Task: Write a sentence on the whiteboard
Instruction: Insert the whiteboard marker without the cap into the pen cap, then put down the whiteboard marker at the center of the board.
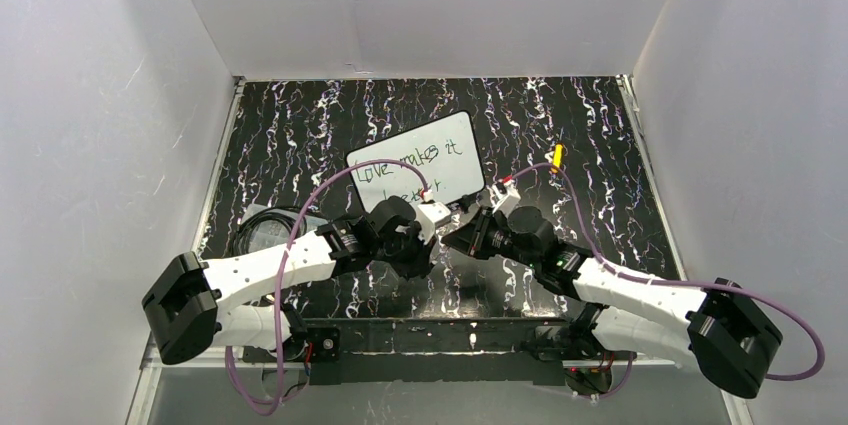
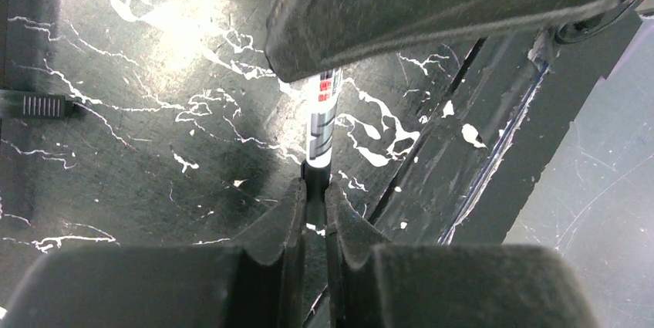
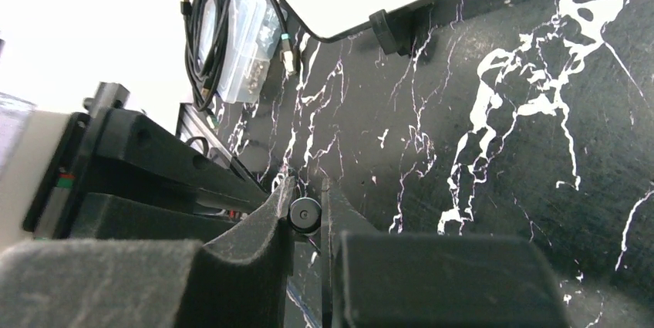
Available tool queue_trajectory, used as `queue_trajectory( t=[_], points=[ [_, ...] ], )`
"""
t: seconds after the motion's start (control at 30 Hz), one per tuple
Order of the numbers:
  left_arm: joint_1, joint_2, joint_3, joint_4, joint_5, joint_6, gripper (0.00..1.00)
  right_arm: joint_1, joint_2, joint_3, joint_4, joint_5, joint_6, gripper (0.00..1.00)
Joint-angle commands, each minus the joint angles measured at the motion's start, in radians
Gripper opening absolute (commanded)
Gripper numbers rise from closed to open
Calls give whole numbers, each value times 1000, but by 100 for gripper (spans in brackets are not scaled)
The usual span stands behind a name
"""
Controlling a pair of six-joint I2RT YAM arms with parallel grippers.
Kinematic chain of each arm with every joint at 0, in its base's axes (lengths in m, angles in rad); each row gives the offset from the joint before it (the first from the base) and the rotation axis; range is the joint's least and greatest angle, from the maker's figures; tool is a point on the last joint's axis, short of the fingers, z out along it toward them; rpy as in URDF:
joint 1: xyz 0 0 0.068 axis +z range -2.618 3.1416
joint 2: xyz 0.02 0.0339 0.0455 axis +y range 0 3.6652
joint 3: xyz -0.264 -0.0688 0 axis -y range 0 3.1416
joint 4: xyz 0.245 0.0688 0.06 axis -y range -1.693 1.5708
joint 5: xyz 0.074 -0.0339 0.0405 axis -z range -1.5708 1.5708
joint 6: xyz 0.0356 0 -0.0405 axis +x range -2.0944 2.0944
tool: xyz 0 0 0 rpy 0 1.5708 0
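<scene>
I have the left fingers and right fingers each clamped on an end of the marker, near the whiteboard

We see a black table veined with white like marble, and lying on it a whiteboard with handwriting, set askew toward the far middle, and near the left edge a coil of black cable lying over a clear plastic box.
</scene>
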Motion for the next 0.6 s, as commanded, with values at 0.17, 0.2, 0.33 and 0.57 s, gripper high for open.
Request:
queue_trajectory(
  t=[0.17, 0.2, 0.33, 0.57],
  points=[
    [18, -72, 104, 537, 56, -22, 0, 92, -27, 14, -370, -65, -3, 1],
    [22, -86, 77, 530, 54, -34, 0, 92, -55, 28, -402, -14, 1, 1],
    [36, -171, -35, 481, 21, -67, 28, 92, -140, 40, -484, 169, 79, 1],
    [113, -315, -38, 208, -91, -95, 63, 83, -261, 39, -521, 413, 114, 13]
  ],
)
